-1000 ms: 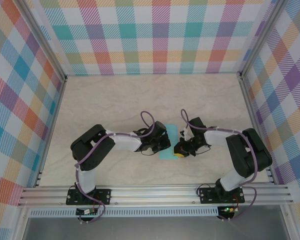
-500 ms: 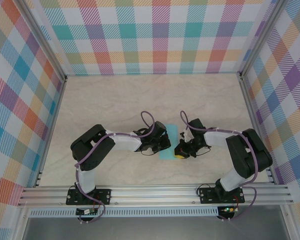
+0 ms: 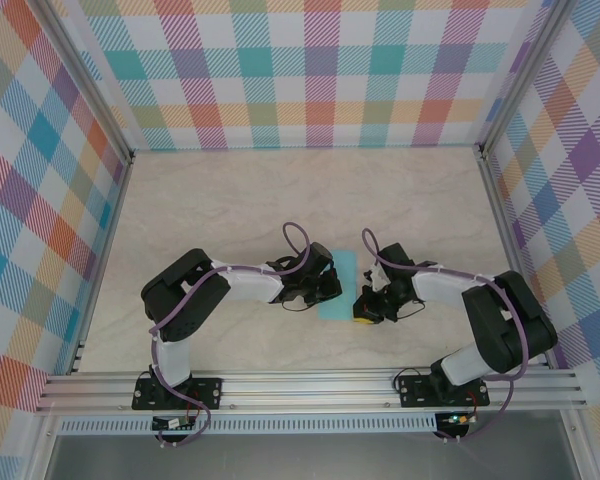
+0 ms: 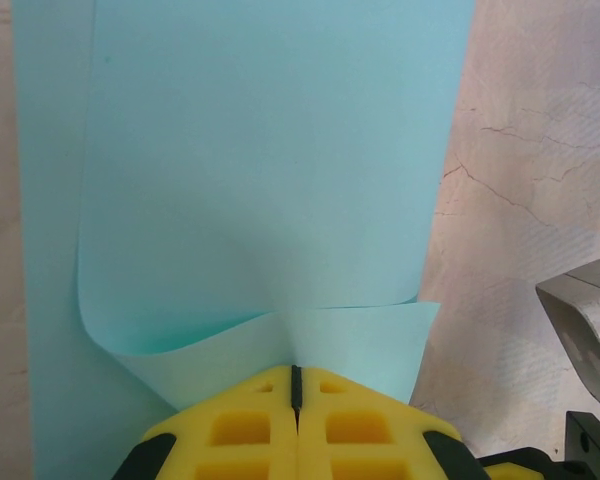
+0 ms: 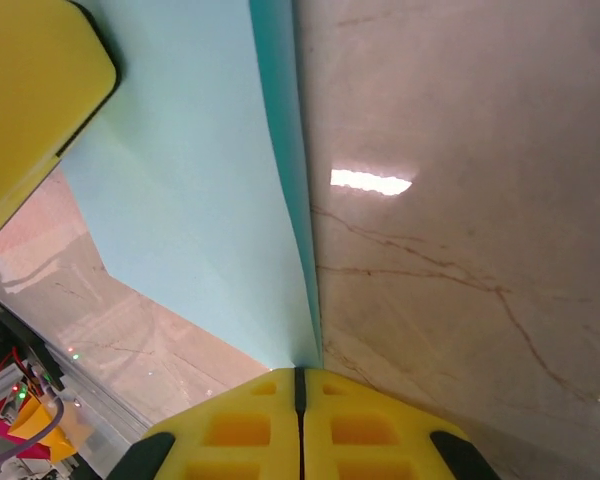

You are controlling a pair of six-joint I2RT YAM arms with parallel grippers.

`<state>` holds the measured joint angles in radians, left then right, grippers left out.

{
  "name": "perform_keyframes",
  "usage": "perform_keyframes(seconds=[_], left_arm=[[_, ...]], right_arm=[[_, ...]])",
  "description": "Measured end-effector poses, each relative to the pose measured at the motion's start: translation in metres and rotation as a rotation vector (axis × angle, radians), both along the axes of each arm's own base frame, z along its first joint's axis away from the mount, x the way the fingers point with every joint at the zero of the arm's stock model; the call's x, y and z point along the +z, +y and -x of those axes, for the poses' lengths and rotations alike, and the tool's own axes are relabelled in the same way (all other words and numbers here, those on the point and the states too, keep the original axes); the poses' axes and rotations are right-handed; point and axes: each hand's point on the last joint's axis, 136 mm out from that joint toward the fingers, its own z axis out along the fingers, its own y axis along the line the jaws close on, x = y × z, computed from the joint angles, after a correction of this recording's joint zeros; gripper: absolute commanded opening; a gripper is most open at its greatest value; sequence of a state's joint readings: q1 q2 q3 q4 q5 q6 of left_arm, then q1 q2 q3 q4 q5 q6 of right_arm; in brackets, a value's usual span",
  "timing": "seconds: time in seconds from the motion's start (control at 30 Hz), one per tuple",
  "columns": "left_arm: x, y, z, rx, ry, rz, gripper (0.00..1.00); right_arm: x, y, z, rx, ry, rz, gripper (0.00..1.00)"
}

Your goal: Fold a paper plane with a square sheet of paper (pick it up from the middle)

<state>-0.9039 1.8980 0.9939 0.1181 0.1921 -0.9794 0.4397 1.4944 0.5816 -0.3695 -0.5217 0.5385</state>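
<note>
The square sheet of paper is light turquoise and lies on the marble table between my two arms as a narrow strip, apparently folded in two. In the left wrist view the paper curls up in a soft flap at its near edge. My left gripper is shut on that flap. My right gripper is shut on the paper's raised thin edge. From above, the left gripper sits at the strip's left side and the right gripper at its near right corner. The paper plane is out of view.
The marble tabletop is walled by checked panels, with an aluminium rail along the near edge. The left gripper's yellow finger is close by in the right wrist view. A metal part of the right arm is beside the paper.
The right arm's elbow has swung out to the right and its gripper has slid slightly toward the near edge. The left arm and the paper have stayed in place.
</note>
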Motion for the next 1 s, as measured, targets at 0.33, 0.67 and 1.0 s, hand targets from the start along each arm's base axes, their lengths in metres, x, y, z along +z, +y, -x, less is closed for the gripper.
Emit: perform_keyframes(seconds=[0.33, 0.67, 1.0], left_arm=[[0.0, 0.0, 0.0, -0.001, 0.002, -0.001, 0.0], [0.0, 0.0, 0.0, -0.002, 0.002, -0.001, 0.0], [0.001, -0.001, 0.0, -0.008, -0.005, 0.003, 0.0]], right_arm=[[0.012, -0.003, 0.001, -0.01, -0.019, 0.009, 0.05], [0.023, 0.013, -0.022, -0.02, -0.066, -0.053, 0.05], [0.0, 0.011, -0.016, -0.022, -0.001, -0.037, 0.02]])
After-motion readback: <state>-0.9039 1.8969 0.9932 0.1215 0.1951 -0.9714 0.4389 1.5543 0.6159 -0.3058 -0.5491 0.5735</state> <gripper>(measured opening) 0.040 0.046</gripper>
